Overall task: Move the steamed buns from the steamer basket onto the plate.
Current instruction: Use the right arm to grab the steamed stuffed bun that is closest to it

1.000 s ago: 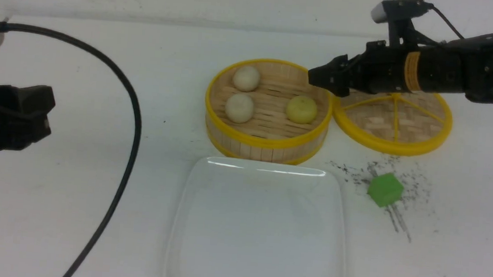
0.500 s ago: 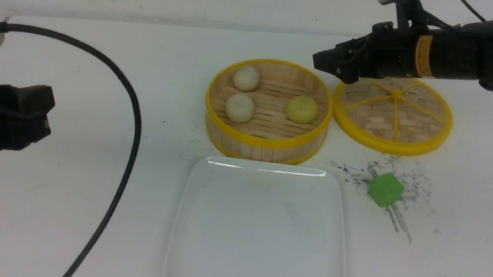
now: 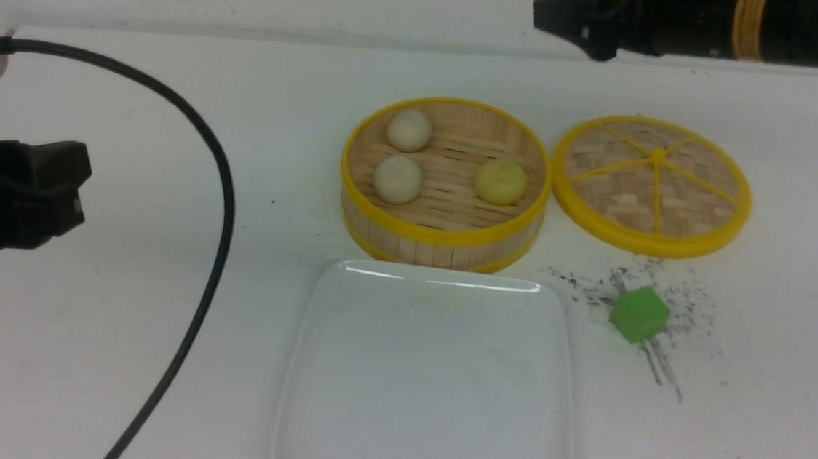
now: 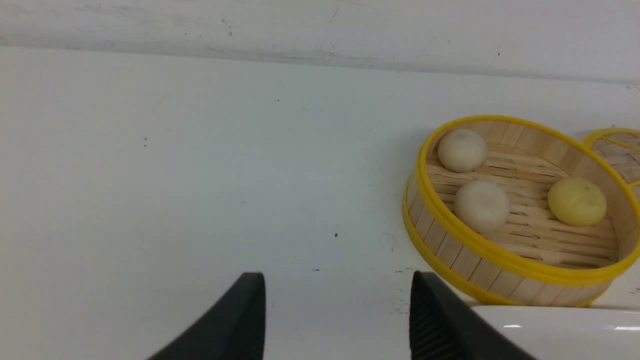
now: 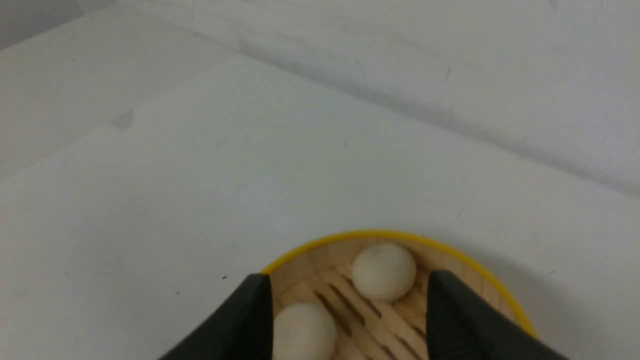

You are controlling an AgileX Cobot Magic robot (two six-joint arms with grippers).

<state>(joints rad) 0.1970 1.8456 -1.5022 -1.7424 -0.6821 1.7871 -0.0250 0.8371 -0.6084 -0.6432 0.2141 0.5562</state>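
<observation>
The steamer basket stands mid-table with all three steamed buns inside: two off-white ones and a pale yellow one. The white square plate lies empty just in front of it. My right gripper hangs high above and behind the basket's right side, open; in its wrist view the right gripper frames the off-white buns far below. My left gripper is open over bare table, left of the basket.
The flat woven lid lies right of the basket, touching its rim. A green cube sits on dark scuff marks in front of the lid. A black cable curves across the left side of the table.
My right arm has risen from over the lid's far-left edge to the top of the view, uncovering the whole lid. The left arm, basket and buns have not moved.
</observation>
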